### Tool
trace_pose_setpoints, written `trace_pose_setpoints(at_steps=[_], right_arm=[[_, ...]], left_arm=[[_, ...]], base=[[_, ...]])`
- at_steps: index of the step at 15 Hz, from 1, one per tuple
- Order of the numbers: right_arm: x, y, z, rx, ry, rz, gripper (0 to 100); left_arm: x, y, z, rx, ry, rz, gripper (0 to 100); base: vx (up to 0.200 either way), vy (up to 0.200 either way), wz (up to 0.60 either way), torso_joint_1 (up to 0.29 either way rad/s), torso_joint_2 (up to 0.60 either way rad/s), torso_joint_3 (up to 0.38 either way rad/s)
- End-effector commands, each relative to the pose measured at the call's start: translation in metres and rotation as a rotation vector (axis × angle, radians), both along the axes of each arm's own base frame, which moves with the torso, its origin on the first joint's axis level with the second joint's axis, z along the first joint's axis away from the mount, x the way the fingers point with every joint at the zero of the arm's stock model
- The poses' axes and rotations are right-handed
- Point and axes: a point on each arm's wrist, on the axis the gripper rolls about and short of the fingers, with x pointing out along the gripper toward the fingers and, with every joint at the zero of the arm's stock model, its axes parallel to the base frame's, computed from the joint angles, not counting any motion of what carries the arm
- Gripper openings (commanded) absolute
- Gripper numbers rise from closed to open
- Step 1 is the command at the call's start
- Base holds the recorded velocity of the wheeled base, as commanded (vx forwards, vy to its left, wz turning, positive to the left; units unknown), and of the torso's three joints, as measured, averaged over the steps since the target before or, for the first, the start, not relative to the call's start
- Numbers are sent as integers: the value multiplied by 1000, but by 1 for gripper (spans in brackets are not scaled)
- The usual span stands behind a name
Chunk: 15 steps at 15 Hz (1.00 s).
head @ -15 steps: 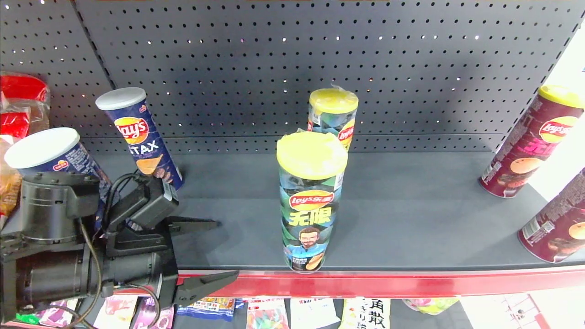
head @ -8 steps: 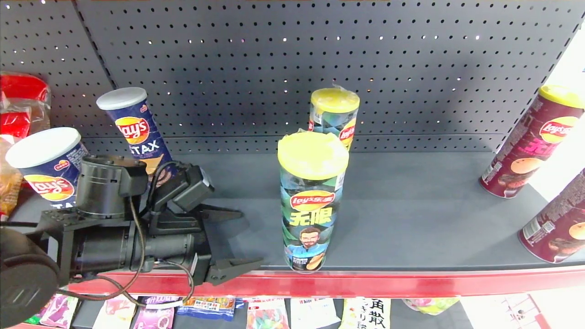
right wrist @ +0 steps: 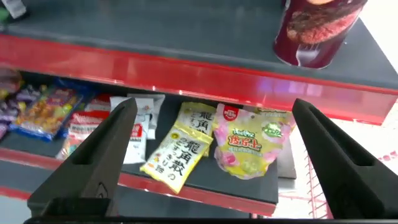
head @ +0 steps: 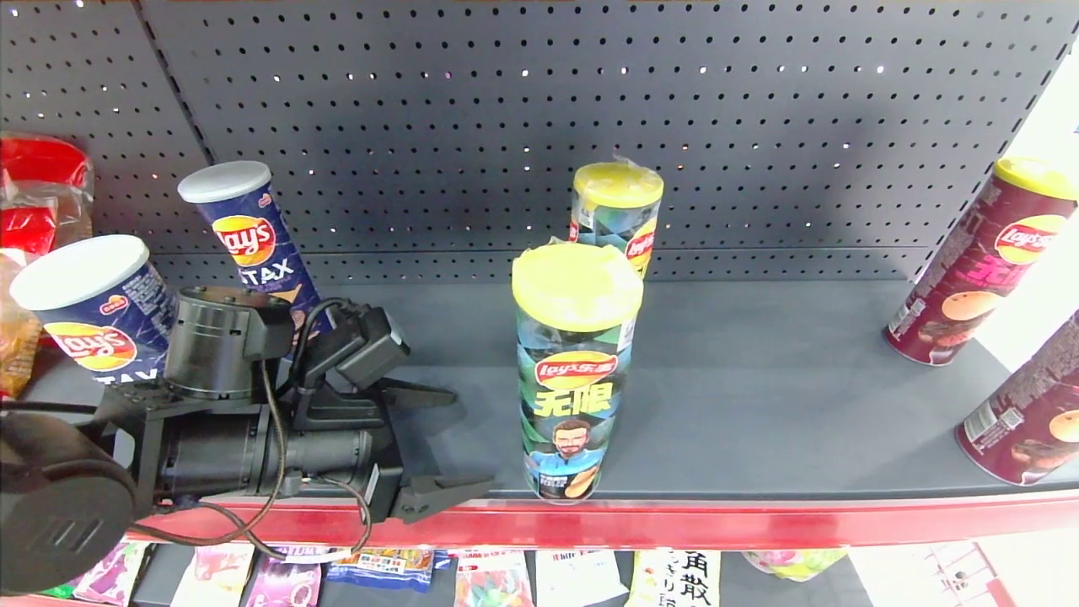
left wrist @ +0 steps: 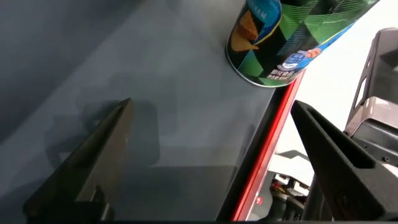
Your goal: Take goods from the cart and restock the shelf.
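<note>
A green chip can with a yellow lid [head: 573, 371] stands at the front edge of the grey shelf [head: 759, 396]; its base shows in the left wrist view [left wrist: 292, 43]. A second yellow-lidded can [head: 615, 215] stands behind it. My left gripper [head: 455, 438] is open and empty, just left of the front can, level with its lower part, one finger over the shelf's red lip [head: 674, 518]. In its own view the left gripper [left wrist: 214, 134] has the can beyond its fingertips. My right gripper [right wrist: 214, 134] is open and empty below the shelf's front edge.
Two blue cans [head: 253, 244] [head: 93, 308] stand at the left, two maroon cans [head: 978, 261] [head: 1024, 413] at the right; one maroon can [right wrist: 317, 28] sits near the lip. Snack bags [right wrist: 186, 149] fill the lower shelf. Open room lies between the green and maroon cans.
My left arm has moved right along the shelf front toward the green can, most of it in the first half second. Its fingers stay open. The cans have not moved.
</note>
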Motion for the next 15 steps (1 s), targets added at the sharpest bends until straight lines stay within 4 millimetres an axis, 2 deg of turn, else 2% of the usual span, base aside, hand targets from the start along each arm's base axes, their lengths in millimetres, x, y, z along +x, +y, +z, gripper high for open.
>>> trace_pose_setpoints(at_steps=[1,3,6,15], right_arm=[[0,0,-1,-11,7,15,100],[0,0,-1,-2,8,4,100],[1,-2,-2,17,16,-130,100],[1,-2,-1,37,16,-131,100]], left_arm=[[0,0,0,0,-1,0,100],[0,0,0,0,-1,0,100],[0,0,0,0,-1,0,100],[11,-12,1,-4,-10,-22,100]], base=[[0,0,0,0,0,0],[0,0,0,0,0,0],[0,0,0,0,0,0],[0,0,0,0,0,0]])
